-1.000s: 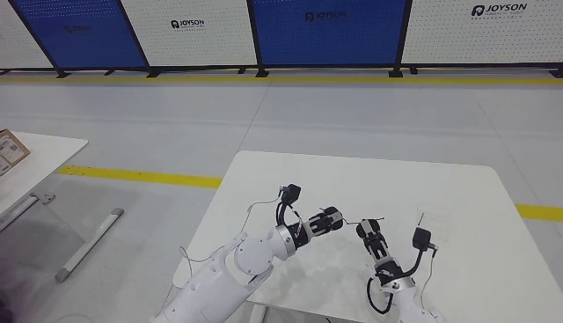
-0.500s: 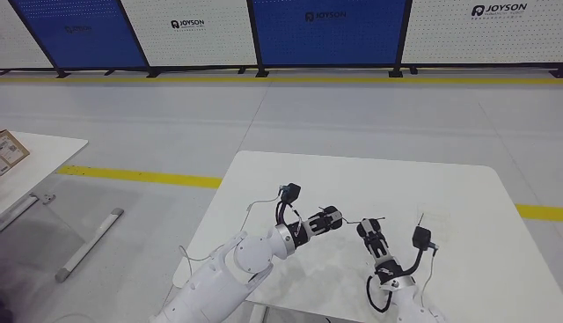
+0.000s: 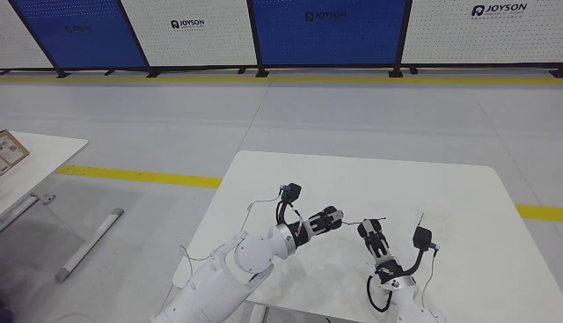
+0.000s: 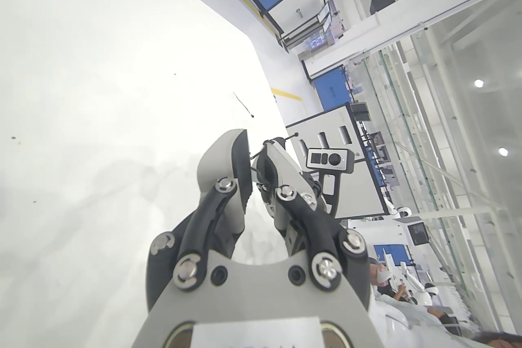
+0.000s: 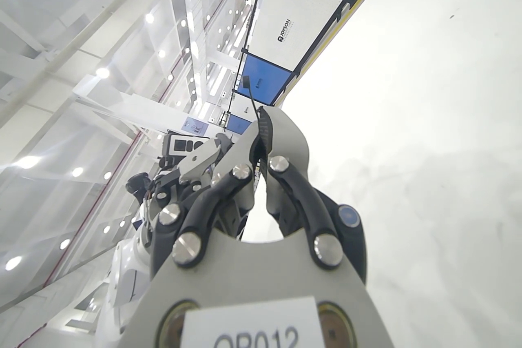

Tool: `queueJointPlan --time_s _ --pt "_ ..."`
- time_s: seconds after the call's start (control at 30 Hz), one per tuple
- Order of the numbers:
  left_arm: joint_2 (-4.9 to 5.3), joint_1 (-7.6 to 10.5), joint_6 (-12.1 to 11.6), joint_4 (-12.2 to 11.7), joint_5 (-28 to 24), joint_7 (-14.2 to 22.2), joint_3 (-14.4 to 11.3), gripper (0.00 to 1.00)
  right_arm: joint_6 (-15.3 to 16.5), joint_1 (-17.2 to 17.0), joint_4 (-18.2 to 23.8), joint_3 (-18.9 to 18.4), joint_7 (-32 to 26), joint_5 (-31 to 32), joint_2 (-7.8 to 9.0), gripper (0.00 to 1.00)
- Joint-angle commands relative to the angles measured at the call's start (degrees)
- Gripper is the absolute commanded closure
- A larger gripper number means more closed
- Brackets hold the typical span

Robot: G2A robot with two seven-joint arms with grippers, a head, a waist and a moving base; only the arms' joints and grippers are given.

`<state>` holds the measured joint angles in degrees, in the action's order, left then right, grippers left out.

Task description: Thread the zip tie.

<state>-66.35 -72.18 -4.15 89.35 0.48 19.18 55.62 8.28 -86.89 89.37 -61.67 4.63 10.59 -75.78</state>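
Pinching the thin black plastic zip tie point(image 5: 253, 96) with right jaws, I fear misalignment buckling it.

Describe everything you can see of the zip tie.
The zip tie is a thin black plastic strap, slightly bowed, with a small squarish head at its free end. The right gripper is shut on it, and a short length with the head sticks out past its tip. In the top view it reads as a fine dark line running toward the left gripper; whether that gripper holds the other end cannot be told. Nothing is threaded through the head.
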Motion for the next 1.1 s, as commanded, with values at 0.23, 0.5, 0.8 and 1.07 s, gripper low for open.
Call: queueJointPlan --time_s 0.23,0.5,0.8,1.07 --pt "-0.05 -0.09 0.00 0.45 3.09 -0.15 -0.80 0.82 -0.14 0.11 -0.12 -0.14 -0.24 0.22 -0.30 1.00" --pt "-0.24 0.17 0.99 0.43 6.08 -0.34 -2.09 0.80 0.00 -0.05 0.01 -0.38 -0.21 0.50 -0.52 1.00" --pt "-0.49 0.57 1.66 -0.29 5.04 -0.40 -2.10 0.85 0.32 -0.35 0.08 -0.67 -0.37 0.92 -0.72 1.00" --pt "-0.63 0.86 1.73 -0.74 4.72 -0.15 -2.10 0.88 0.56 -0.55 0.11 -0.91 -0.52 1.15 -0.90 1.00"
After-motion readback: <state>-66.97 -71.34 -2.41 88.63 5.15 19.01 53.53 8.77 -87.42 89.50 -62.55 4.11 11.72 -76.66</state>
